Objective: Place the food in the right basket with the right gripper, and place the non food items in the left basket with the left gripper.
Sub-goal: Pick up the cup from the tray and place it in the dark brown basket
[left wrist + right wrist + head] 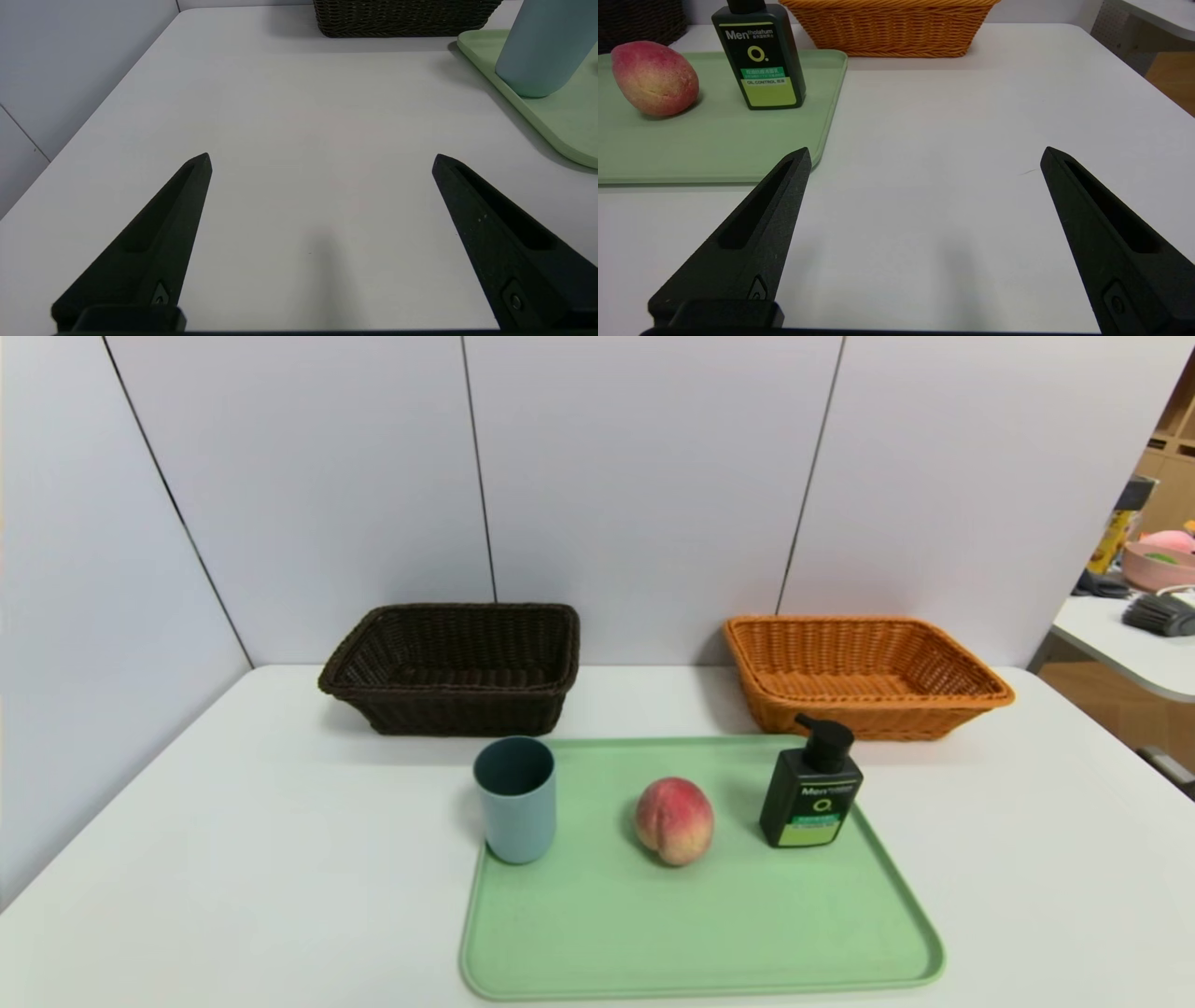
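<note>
White table, pale panel walls; both baskets sit empty.
I'd grip the soft peach (675,820) gently around its middle, near the centre of the tray (700,933); left gripper (322,161) and right gripper (924,156) gape.

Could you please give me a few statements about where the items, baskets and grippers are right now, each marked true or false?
1. The peach lies on the green tray, between the grey-blue cup and the pump bottle. True.
2. The cup already sits inside the dark brown basket. False: it stands upright on the tray, at its edge.
3. The orange-tan basket holds nothing. True.
4. The right gripper is shut on the pump bottle. False: its jaws are wide open over bare table, holding nothing.
5. The left gripper is open and holds nothing. True.
6. The pump bottle lies tipped over. False: it stands upright.
</note>
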Controlling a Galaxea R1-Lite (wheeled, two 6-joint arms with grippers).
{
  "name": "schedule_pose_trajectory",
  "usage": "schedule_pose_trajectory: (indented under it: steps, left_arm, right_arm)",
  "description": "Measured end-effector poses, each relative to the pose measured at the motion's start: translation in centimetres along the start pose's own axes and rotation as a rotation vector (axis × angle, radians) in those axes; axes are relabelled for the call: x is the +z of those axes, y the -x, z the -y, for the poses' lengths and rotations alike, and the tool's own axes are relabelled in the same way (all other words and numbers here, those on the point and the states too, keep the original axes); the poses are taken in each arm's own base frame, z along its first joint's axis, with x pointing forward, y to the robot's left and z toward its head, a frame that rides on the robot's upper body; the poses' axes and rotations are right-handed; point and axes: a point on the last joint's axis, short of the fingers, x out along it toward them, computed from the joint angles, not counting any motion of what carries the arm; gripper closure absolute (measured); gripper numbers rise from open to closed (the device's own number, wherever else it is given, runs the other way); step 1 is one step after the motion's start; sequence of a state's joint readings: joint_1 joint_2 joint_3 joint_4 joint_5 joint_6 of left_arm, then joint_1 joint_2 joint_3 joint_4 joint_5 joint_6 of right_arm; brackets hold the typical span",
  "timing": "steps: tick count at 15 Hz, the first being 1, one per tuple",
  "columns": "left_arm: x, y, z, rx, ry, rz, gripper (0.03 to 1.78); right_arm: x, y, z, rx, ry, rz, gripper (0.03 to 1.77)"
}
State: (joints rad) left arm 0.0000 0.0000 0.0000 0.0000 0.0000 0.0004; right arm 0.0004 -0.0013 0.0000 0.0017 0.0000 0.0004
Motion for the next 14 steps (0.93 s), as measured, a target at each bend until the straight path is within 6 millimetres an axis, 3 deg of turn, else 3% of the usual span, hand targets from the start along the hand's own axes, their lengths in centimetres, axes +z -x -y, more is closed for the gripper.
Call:
schedule_pose_trajectory:
  steps: [14]
  left_arm:
    - [0.0,0.0,0.0,0.0,0.0,0.0,0.12]
  right_arm:
    - [0.0,0.0,0.0,0.0,0.0,0.0,0.1]
